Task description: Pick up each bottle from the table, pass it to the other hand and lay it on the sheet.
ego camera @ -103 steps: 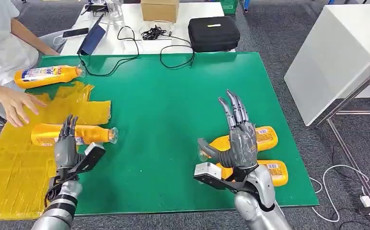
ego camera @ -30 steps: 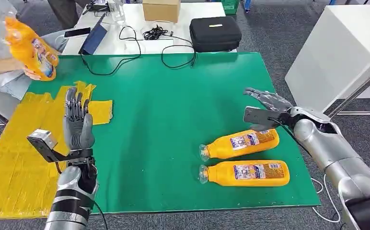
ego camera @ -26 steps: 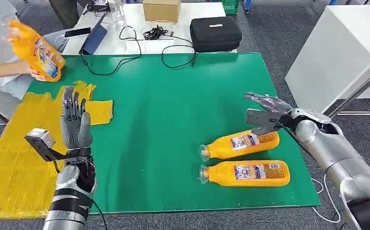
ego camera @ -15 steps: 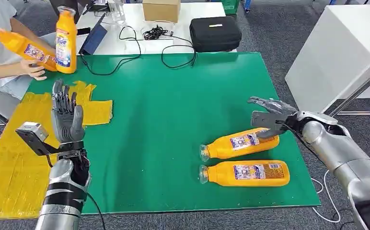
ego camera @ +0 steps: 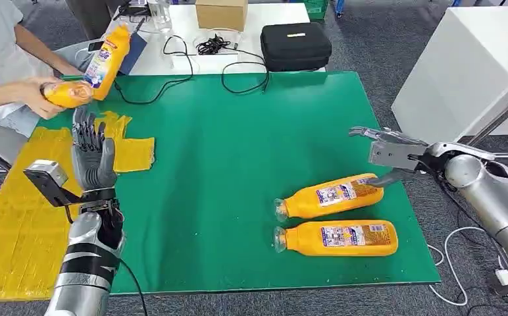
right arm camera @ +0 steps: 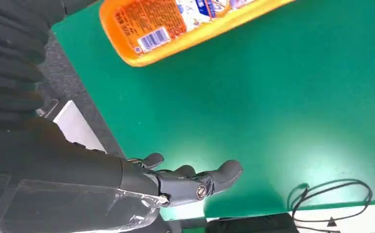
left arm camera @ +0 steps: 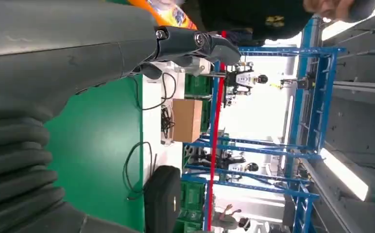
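- Bottles first, nearest my camera: near bottle (ego camera: 335, 237) lies on its side on the green tabletop (ego camera: 238, 131), cap toward my left; far bottle (ego camera: 330, 196) lies just behind it, slightly angled, apart from it.
- Both are orange plastic with glossy printed labels, flattened rounded bodies narrowing to a clear cap. I judge them stiff but smooth, so likely slippery, and if full, moderately heavy.
- I would take hold across the broad middle at the label, where the body is widest and near its balance point; the tapered neck looks too easy to slide off.
- My left hand (ego camera: 92, 158) is raised upright over the tabletop's left part, fingers straight and apart, holding nothing.
- Beside it lies the yellow sheet (ego camera: 14, 217), thin, crinkled and patchy, draped over the left edge.
- My right hand (ego camera: 386, 148) hovers just beyond the far bottle's base, fingers spread, empty, not touching it. The right wrist view shows that base (right arm camera: 146, 34) near the fingers (right arm camera: 200, 182).
- Farther left, a person (ego camera: 1, 72) holds two more orange bottles (ego camera: 90, 72).
- Beyond the tabletop: a black case (ego camera: 295, 45), cables (ego camera: 192, 62) and a cardboard box (ego camera: 220, 13).
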Controlling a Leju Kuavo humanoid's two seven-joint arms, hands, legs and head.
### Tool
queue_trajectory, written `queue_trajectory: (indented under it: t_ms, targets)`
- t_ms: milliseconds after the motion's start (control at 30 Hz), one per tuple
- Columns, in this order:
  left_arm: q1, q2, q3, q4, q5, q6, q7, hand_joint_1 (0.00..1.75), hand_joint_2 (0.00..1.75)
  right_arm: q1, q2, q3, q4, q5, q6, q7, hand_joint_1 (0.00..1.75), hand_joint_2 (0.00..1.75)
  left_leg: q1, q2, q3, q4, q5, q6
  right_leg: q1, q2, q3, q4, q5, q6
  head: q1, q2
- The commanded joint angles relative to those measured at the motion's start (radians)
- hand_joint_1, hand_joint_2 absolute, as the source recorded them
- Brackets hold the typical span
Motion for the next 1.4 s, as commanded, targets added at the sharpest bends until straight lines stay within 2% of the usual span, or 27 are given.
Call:
queue_trajectory:
  t_ms: [33, 267, 433, 500, 833, 900, 1033, 1267, 1400]
  targets:
    - [-0.045, 0.021, -0.011, 0.078, 0.005, 0.004, 0.003, 0.0, 1.75, -0.054, -0.026, 0.139, -0.027, 0.001, -0.025, 0.016, 0.0, 1.75, 0.001, 0.001, 0.005, 0.001, -0.002, -0.002, 0.001, 0.0, 0.005, 0.0, -0.002, -0.002, 0.0, 0.0]
    - [-0.047, 0.018, -0.016, 0.079, 0.007, 0.004, 0.003, 0.0, 1.75, -0.029, 0.009, 0.172, 0.036, 0.01, -0.069, 0.015, 0.0, 1.75, 0.001, 0.001, 0.004, 0.0, -0.001, -0.002, 0.001, 0.0, 0.004, -0.001, -0.001, -0.001, 0.0, 0.0]
    - [-0.054, 0.016, -0.023, 0.088, 0.009, 0.005, 0.004, 0.0, 1.75, 0.011, 0.081, 0.194, 0.133, 0.05, -0.12, -0.006, 0.0, 1.75, 0.003, 0.002, 0.008, -0.001, -0.002, -0.003, 0.003, 0.001, 0.009, -0.003, -0.001, -0.002, 0.0, 0.0]
    - [-0.056, 0.016, -0.025, 0.09, 0.01, 0.005, 0.004, 0.0, 1.75, 0.018, 0.094, 0.196, 0.154, 0.059, -0.136, -0.016, 0.0, 1.75, 0.002, 0.002, 0.004, -0.001, -0.001, -0.002, 0.002, 0.001, 0.005, -0.002, 0.0, -0.001, 0.0, 0.0]
    - [-0.056, 0.017, -0.025, 0.089, 0.01, 0.006, 0.004, 0.0, 1.75, 0.011, 0.092, 0.194, 0.156, 0.063, -0.131, -0.025, 0.0, 1.75, 0.002, 0.002, 0.006, 0.0, -0.003, -0.003, 0.002, 0.0, 0.006, -0.001, -0.002, -0.002, 0.0, 0.0]
    - [-0.057, 0.016, -0.027, 0.089, 0.01, 0.005, 0.004, 0.0, 1.75, 0.031, 0.116, 0.189, 0.18, 0.075, -0.147, -0.019, 0.0, 1.75, 0.001, 0.001, 0.003, 0.0, -0.001, -0.002, 0.001, 0.0, 0.003, -0.001, -0.001, -0.001, 0.0, 0.0]
    - [-0.066, 0.014, -0.033, 0.1, 0.02, -0.003, 0.012, 0.0, 1.75, 0.063, 0.182, 0.191, 0.276, 0.108, -0.188, -0.043, 0.0, 1.75, 0.003, 0.002, 0.007, -0.001, -0.002, -0.002, 0.003, 0.001, 0.007, -0.003, -0.001, -0.002, 0.0, 0.0]
    - [-0.073, 0.015, -0.039, 0.112, 0.021, -0.003, 0.012, 0.0, 1.75, 0.079, 0.216, 0.176, 0.347, 0.166, -0.212, -0.047, 0.0, 1.75, 0.001, 0.001, 0.003, -0.001, -0.001, -0.001, 0.001, 0.0, 0.003, -0.001, 0.0, -0.001, 0.0, 0.0]
    - [-0.054, 0.008, -0.036, 0.092, 0.021, -0.004, 0.023, 0.0, 1.75, 0.116, 0.321, 0.164, 0.47, 0.272, -0.317, 0.005, 0.0, 1.75, 0.003, 0.003, 0.006, -0.001, -0.002, -0.002, 0.003, 0.002, 0.006, -0.003, 0.0, -0.001, 0.0, 0.0]
